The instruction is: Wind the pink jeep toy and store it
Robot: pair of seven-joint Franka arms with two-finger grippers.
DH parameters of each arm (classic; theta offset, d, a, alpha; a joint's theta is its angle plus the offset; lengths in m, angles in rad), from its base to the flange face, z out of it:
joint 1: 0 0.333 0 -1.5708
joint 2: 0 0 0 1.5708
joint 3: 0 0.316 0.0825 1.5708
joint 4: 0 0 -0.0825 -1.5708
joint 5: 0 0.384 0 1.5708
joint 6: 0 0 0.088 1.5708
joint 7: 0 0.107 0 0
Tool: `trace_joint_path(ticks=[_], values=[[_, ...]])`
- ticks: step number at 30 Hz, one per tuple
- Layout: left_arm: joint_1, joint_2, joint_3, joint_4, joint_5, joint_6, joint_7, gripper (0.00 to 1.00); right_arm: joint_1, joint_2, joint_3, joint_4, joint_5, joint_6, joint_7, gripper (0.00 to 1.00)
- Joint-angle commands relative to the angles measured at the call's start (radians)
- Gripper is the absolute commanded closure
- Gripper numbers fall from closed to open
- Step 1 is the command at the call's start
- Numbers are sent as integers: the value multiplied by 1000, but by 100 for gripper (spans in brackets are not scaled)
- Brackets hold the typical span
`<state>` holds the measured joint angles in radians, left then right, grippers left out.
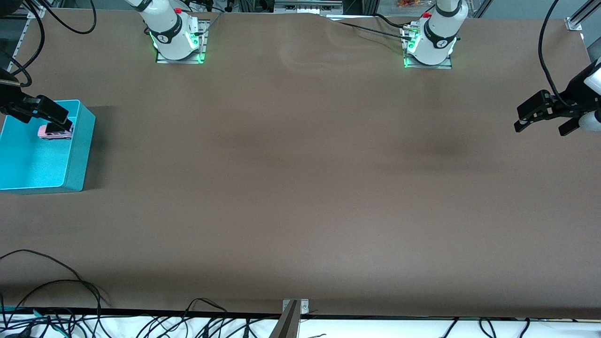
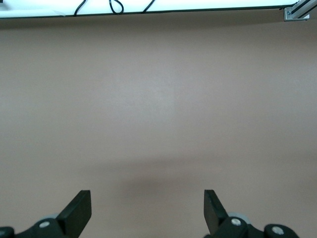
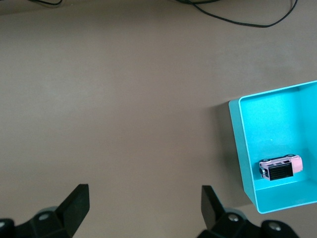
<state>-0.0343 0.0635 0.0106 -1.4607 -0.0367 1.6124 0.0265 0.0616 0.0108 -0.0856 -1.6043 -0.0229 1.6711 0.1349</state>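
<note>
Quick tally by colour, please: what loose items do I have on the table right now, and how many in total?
Pink: 1, the pink jeep toy, lying in the bin.
Turquoise: 1, the turquoise bin, at the right arm's end of the table.
Total: 2.

You have a pink toy car (image 3: 281,166) with a black roof in a plain turquoise bin (image 3: 237,144), a plain brown tabletop (image 1: 300,188), and black jaws on both white arms.
</note>
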Motion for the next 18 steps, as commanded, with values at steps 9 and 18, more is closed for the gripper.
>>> trace_joint_path(ticks=[9, 18], values=[[-3, 2, 2, 22, 24, -19, 15, 0, -52, -72, 43, -92, -8, 13, -37, 0], [4, 4, 6, 22, 24, -17, 16, 0, -68, -72, 43, -85, -9, -37, -95, 0]])
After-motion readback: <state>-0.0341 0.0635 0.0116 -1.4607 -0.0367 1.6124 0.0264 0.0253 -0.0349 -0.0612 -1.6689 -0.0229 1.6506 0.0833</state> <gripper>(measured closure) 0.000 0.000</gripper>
